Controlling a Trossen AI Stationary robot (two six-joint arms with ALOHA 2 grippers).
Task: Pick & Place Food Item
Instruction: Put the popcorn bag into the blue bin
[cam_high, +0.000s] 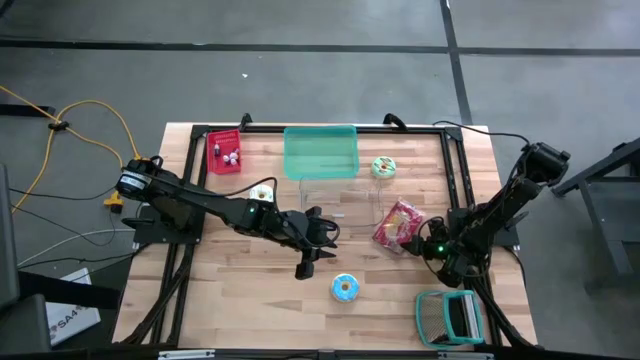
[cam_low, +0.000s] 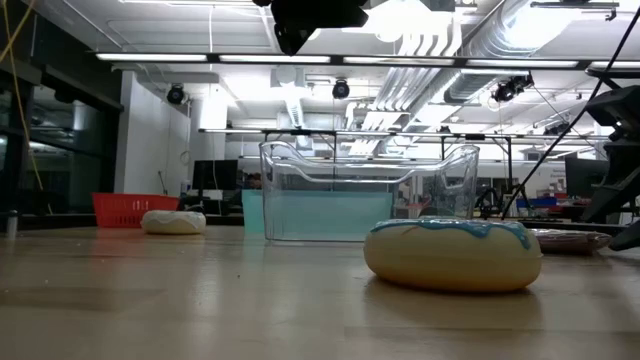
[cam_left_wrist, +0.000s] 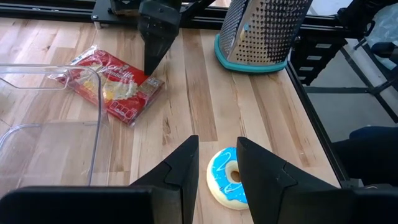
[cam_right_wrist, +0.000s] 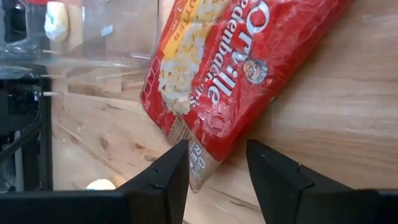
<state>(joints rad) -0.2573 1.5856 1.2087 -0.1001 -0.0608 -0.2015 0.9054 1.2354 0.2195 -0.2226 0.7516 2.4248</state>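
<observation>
A red popcorn bag (cam_high: 397, 225) lies flat on the table, right of the clear container (cam_high: 340, 205). My right gripper (cam_high: 425, 245) is at the bag's near right end, part open. A blue-iced donut (cam_high: 345, 288) rests on the table near the front edge. My left gripper (cam_high: 310, 240) hovers left of and above it, open and holding nothing. In the left wrist view the donut (cam_left_wrist: 227, 180) shows on the table beyond the gap between its fingers. My right gripper has the popcorn bag's end corner (cam_right_wrist: 208, 152) between its two fingers, and the bag fills part of the gap from one finger to the other. The fingers (cam_left_wrist: 155, 46) slant down at it from the table's right. The bag still lies flat on the wood.
A teal bin (cam_high: 320, 152) stands behind the clear container. A green donut (cam_high: 383, 166), a white donut (cam_high: 262, 192) and a red basket (cam_high: 225, 152) lie toward the back. A metal grater (cam_high: 450, 315) stands at the near right corner.
</observation>
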